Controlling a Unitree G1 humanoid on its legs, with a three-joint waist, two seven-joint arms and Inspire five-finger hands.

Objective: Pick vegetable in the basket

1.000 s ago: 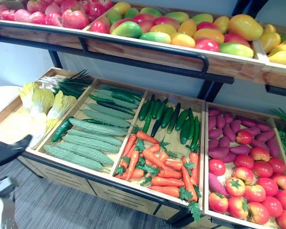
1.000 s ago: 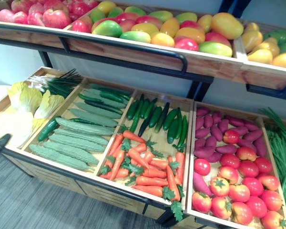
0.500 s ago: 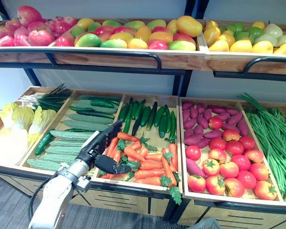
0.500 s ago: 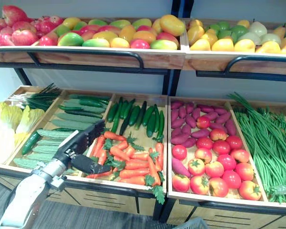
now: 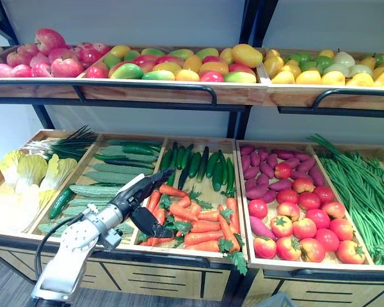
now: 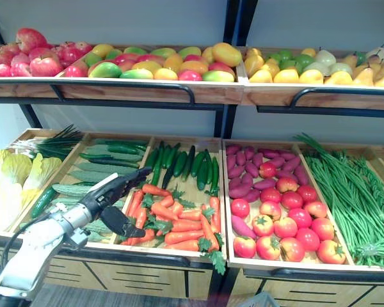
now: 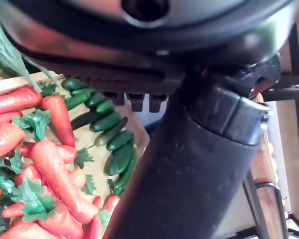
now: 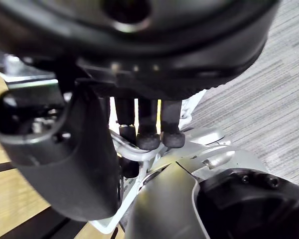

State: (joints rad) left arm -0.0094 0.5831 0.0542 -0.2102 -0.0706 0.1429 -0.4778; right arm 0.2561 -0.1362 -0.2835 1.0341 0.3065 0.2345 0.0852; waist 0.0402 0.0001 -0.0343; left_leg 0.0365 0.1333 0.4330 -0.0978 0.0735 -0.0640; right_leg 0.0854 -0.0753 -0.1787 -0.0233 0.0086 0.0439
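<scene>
While the dark left hand (image 5: 134, 203) is held out with fingers straight and apart — gripping nothing — the orange, pointed, plastic-looking carrots with green leafy tops (image 5: 201, 225) are seen just under its thumb.

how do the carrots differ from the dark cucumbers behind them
The carrots are orange with leafy tops; the cucumbers are dark green and bare. The carrots lie jumbled at the front, the cucumbers side by side at the back. Both are elongated and share one wooden compartment.
</scene>
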